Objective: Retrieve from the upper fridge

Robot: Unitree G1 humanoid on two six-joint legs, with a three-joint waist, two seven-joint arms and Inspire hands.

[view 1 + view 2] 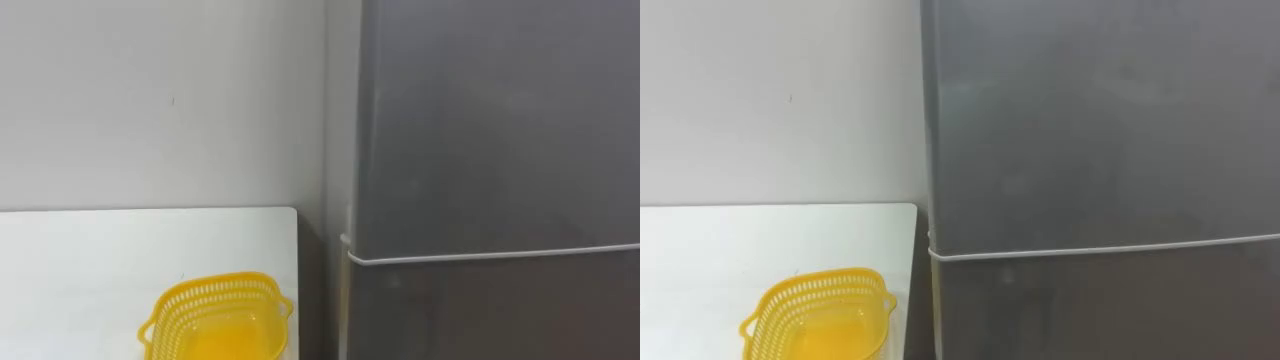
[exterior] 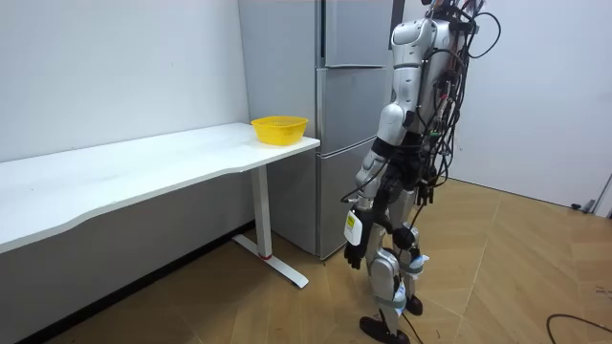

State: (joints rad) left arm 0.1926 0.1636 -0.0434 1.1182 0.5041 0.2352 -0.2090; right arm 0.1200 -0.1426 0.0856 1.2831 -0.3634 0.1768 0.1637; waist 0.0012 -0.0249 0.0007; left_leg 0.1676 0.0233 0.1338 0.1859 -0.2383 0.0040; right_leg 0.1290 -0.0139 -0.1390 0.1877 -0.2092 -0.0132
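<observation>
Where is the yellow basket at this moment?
The yellow basket sits on the white table at the corner next to the grey fridge: lower left in the eye views, at the table's right end in the room view.

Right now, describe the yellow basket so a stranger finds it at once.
Find the tall grey fridge; a long white table ends beside it. On that end of the table sits the basket, the lone bright yellow thing, latticed plastic with small handles.
</observation>
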